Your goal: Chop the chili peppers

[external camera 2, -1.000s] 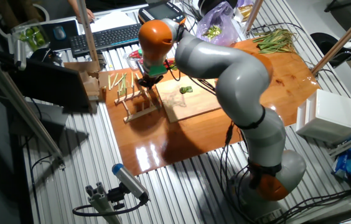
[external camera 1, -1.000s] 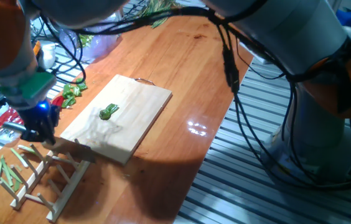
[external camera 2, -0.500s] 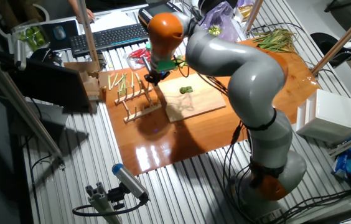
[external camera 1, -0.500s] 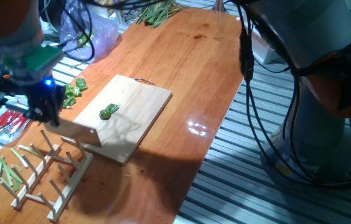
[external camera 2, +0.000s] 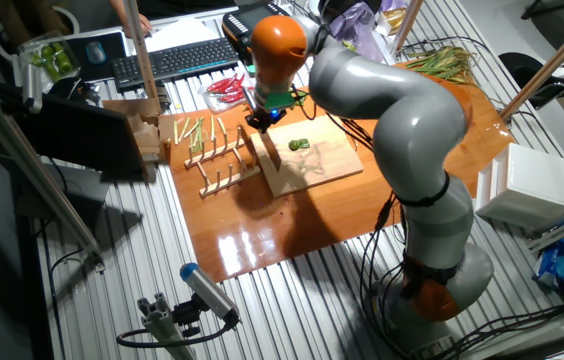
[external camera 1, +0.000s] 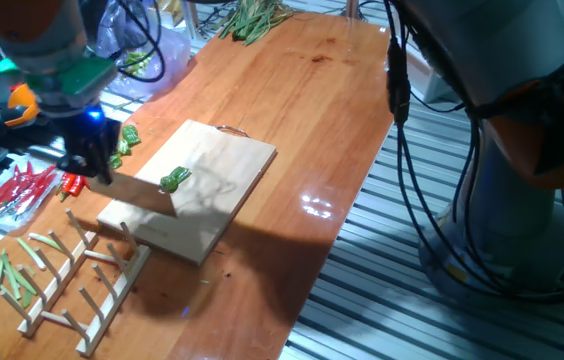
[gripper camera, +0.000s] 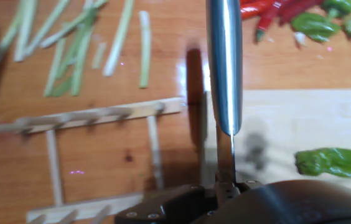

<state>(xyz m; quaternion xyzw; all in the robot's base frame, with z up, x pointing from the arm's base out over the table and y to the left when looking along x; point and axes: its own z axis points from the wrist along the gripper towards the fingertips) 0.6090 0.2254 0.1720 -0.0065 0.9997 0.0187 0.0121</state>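
One small, wrinkled, bright-green chili pepper (external camera 1: 173, 180) lies on the pale wooden cutting board (external camera 1: 227, 160), left of its middle. It also shows in the other fixed view (external camera 2: 299, 144) and in the hand view (gripper camera: 327, 162). My gripper (external camera 1: 90, 163) hangs over the board's left edge, shut on a knife (external camera 1: 142, 194). The steel blade (gripper camera: 224, 62) slants down with its tip just in front of the pepper, apart from it. From the other side the gripper (external camera 2: 260, 120) is above the board's far-left corner.
A wooden peg rack (external camera 1: 72, 280) lies left of the board, with pale-green stalk strips (external camera 1: 2, 275) beside it. Red chilies (external camera 1: 17, 190) and more green pepper pieces (external camera 1: 122, 140) lie behind the gripper. A plastic bag (external camera 1: 152, 60) and long stalks (external camera 1: 252, 15) sit at the far end.
My gripper with the knife rose from the peg rack and moved over to the board's left edge, bringing the blade close to the green pepper.
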